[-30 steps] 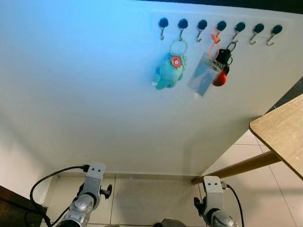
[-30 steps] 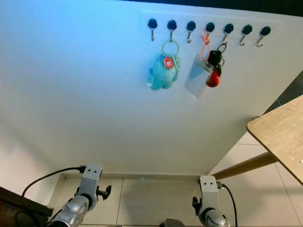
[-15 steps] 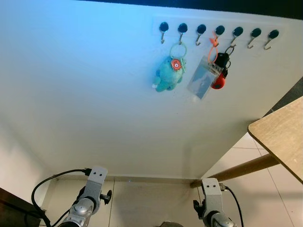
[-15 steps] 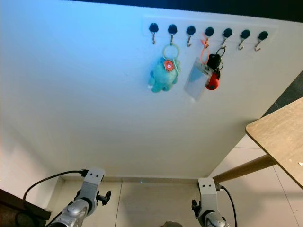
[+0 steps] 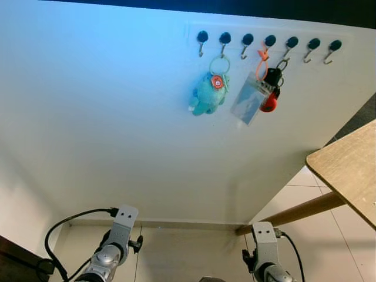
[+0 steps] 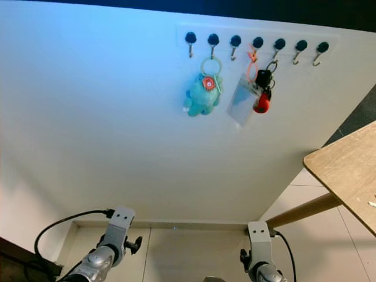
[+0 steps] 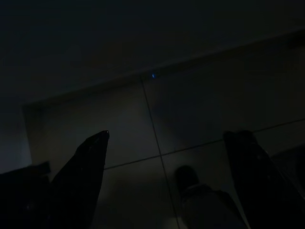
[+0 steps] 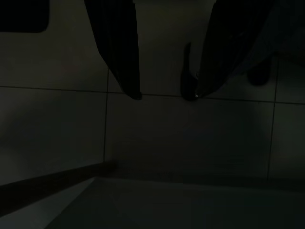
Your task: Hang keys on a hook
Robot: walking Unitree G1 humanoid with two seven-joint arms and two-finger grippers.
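Note:
A row of several black-capped hooks runs along the top of the white wall. A black key fob with a red tag hangs from one hook right of the middle. Beside it hang a clear badge holder on an orange loop and a teal plush keychain. Both silver arms hang low, the left arm and the right arm. In the dark wrist views the left gripper and the right gripper are open over floor tiles, with nothing between the fingers.
A wooden table with a slanted leg juts in at the right. A dark piece of furniture sits at the lower left. A black cable loops from the left arm. Pale tiled floor lies below the wall.
The whole picture has shifted a little, so the camera has moved. The hanging items and both arms keep their places relative to each other.

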